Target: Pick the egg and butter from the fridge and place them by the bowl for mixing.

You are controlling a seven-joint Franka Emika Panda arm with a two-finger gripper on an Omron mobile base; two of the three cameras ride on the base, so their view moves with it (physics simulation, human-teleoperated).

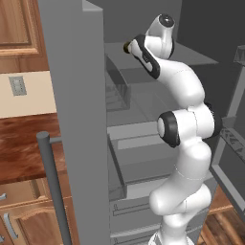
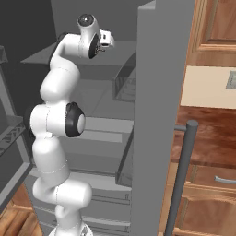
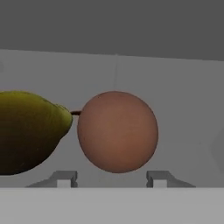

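Grey fridge [image 1: 76, 95] shelf, egg [image 3: 117, 131] centred just beyond parted claw [image 3: 113, 178] tips

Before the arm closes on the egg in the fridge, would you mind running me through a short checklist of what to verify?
1. Fridge door open, arm reaching onto the upper shelf: ok.
2. Egg centred ahead of the gripper, between the two fingertips in the hand view: ok.
3. Jaws wide enough to pass the egg: ok, the tips stand apart on either side of it.
4. Jaws actually gripping the egg: not yet; the fingertips are open, with a gap on each side.
5. Neighbouring object clear of the jaws: not ok, the yellow-green fruit sits very close to the egg's side, near one fingertip.
6. Butter located: cannot tell.
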